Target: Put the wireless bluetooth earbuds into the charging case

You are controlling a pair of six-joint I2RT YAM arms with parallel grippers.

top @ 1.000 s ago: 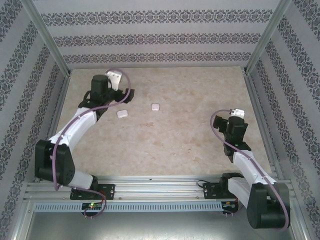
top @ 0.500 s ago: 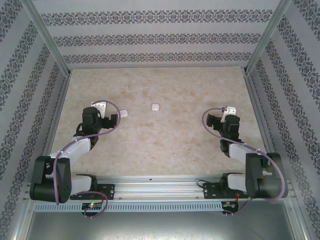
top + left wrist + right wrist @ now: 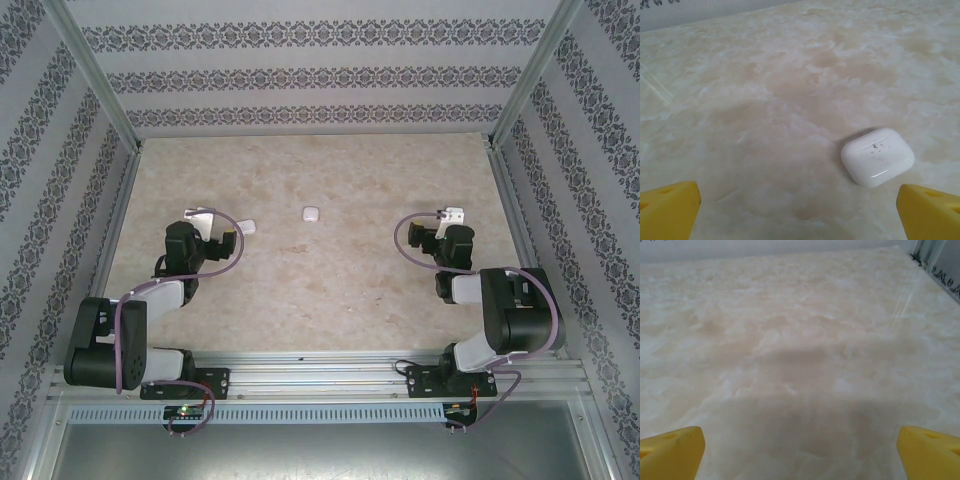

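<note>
A glossy white charging case [image 3: 877,156], rounded-square with its lid shut and a few dark specks on top, is lying flat on the pale marbled table [image 3: 765,100]. It is resting just ahead of the left gripper [image 3: 800,215], toward that gripper's right finger. The left gripper's yellow fingertips [image 3: 667,210] are standing wide apart, gripping nothing and touching nothing. The right gripper [image 3: 800,455] is likewise gaping wide above the table, with nothing between its yellow fingertips [image 3: 670,450]. Seen from above, a second case [image 3: 311,213], also white and shut, is sitting farther back near the table's middle, apart from the first. The left arm [image 3: 150,295] is sitting folded low above its base, its wrist pointing toward the charging case. The right arm [image 3: 510,310] is sitting folded the same way on the opposite side, well apart from both cases.
</note>
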